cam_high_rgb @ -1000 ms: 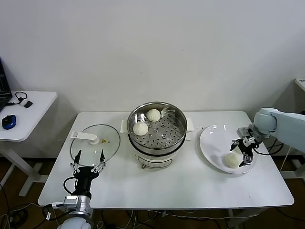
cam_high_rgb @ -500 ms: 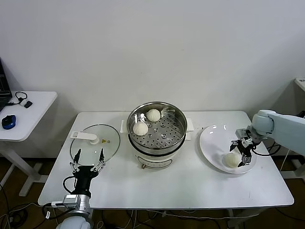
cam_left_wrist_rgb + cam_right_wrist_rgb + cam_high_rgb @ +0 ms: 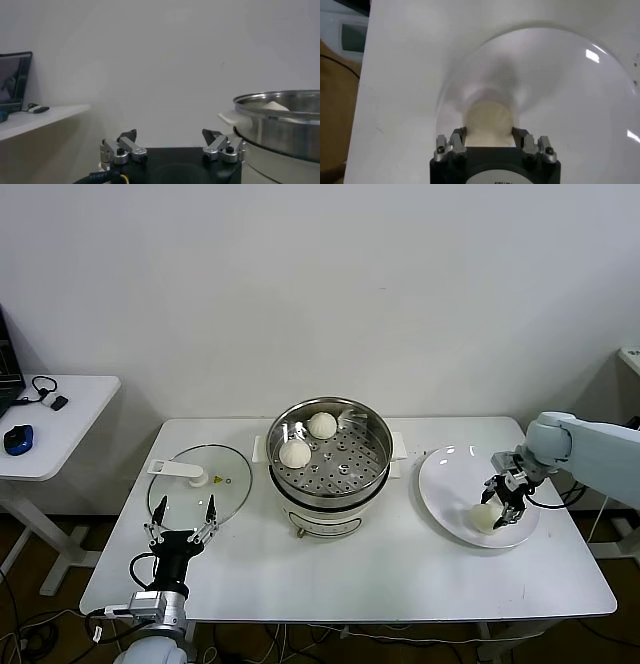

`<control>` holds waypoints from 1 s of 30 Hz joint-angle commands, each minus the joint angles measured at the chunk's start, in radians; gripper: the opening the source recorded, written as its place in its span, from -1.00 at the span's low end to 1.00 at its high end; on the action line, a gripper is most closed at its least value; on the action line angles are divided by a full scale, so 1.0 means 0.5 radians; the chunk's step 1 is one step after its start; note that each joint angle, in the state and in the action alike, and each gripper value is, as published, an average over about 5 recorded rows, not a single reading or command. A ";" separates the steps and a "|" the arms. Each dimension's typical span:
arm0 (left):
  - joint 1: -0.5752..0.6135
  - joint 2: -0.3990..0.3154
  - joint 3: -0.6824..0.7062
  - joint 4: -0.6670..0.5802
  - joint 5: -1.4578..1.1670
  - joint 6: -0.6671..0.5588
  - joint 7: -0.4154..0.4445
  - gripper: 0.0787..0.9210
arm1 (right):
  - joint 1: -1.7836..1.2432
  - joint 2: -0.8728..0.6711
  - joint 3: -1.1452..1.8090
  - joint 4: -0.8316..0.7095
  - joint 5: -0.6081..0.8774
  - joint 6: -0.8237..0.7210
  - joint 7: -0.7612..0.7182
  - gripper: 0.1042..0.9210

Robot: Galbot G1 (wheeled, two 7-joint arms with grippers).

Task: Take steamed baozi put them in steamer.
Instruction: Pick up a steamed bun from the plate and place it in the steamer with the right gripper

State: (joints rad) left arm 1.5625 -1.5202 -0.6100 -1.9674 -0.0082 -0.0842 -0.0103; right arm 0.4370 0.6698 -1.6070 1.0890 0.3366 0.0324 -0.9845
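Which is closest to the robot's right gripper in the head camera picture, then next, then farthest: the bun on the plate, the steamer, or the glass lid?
1. Bun on the plate: right at the right gripper, on the white plate.
2. Steamer: middle of the table.
3. Glass lid: far left side, near the left gripper.

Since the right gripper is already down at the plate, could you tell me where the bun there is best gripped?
Grip the bun across its widest part, coming from above. It is a smooth dome sitting on the plate, and the right gripper already has a finger on each side of it.
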 commanded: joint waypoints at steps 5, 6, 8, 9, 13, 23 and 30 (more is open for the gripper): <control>-0.029 -0.002 0.034 -0.013 0.027 0.016 0.005 0.77 | 0.920 0.115 -0.578 0.489 0.208 0.203 0.015 0.29; -0.030 -0.001 0.037 -0.016 0.029 0.017 0.005 0.77 | 0.986 0.141 -0.604 0.523 0.213 0.237 0.019 0.30; -0.032 0.002 0.038 -0.021 0.032 0.019 0.005 0.77 | 1.097 0.192 -0.639 0.582 0.223 0.299 0.030 0.30; -0.032 0.004 0.036 -0.022 0.034 0.018 0.004 0.77 | 1.162 0.225 -0.656 0.612 0.230 0.339 0.042 0.29; -0.028 0.015 0.030 -0.025 0.036 0.013 -0.001 0.77 | 1.367 0.371 -0.719 0.694 0.218 0.546 0.126 0.29; -0.001 0.017 0.022 -0.028 0.025 -0.004 -0.029 0.77 | 1.403 0.766 -0.685 0.532 0.071 1.383 0.504 0.31; -0.004 0.004 0.029 -0.019 0.028 -0.007 -0.033 0.77 | 1.201 1.031 -0.588 0.422 0.135 1.566 0.534 0.36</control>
State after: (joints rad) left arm 1.5610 -1.5149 -0.5978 -1.9799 0.0041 -0.0867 -0.0264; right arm 1.0484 0.9871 -1.9140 1.3443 0.3995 0.5594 -0.8032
